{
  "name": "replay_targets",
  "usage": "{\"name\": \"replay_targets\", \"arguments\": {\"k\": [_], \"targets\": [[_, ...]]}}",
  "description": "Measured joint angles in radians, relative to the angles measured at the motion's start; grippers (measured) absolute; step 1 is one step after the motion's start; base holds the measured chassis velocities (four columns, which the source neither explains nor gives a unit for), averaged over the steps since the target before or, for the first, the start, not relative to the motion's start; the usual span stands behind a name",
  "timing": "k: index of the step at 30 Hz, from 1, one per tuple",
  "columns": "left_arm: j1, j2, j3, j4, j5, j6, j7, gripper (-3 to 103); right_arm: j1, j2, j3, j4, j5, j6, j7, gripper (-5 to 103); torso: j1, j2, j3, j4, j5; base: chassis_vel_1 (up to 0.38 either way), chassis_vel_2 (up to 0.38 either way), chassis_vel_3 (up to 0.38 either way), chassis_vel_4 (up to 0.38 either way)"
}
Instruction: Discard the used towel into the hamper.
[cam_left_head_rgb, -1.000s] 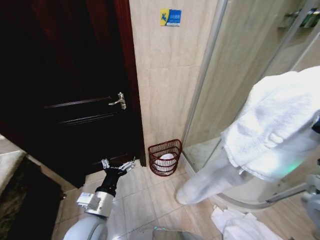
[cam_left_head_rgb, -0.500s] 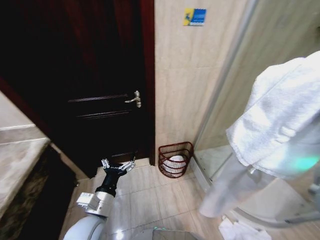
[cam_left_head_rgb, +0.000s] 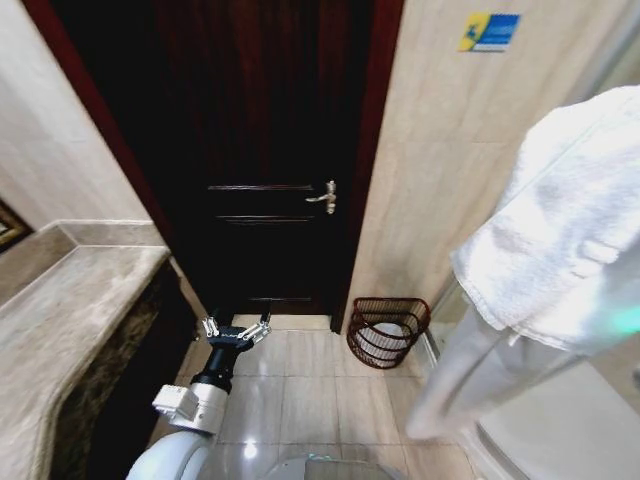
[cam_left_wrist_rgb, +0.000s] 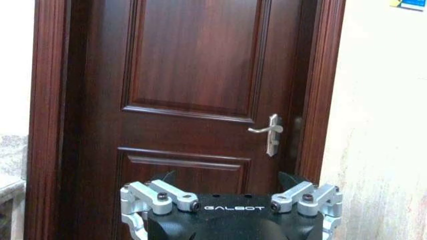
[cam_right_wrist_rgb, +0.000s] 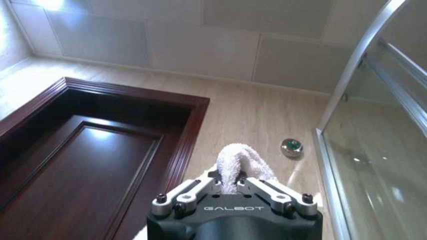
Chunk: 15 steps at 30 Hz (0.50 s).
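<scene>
The right claw is raised high and clamped on a fold of the white towel, which pokes up between its fingers; the rest of the cloth hangs below it in a long drape on the robot's right. The hamper stands on the floor tiles well below that claw and off to its left, against the beige wall just beside the dark door, with something white already inside. The left claw hovers low with its fingers apart, holding nothing, the hamper off to its right. The likely risk: the hamper mouth is small and the towel long, so a release from this height could leave cloth draped over the rim or on the floor.
</scene>
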Motion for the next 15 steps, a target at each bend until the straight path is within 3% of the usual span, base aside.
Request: {"name": "replay_targets", "arguments": {"k": [8,15], "targets": [[0.0,0.0,0.0,0.0,0.0,0.0,0.0,100,0.002,-0.021,0.017,0.0,0.028,0.002,-0.008,7,0.005,0.011,0.005,-0.0002,0.0002,0.0,0.0,0.0,0.0],[0.0,0.0,0.0,0.0,0.0,0.0,0.0,100,0.002,-0.027,0.009,0.0,0.032,0.006,-0.035,7,0.024,0.051,0.028,0.0,0.0001,0.0,0.0,0.0,0.0]]}}
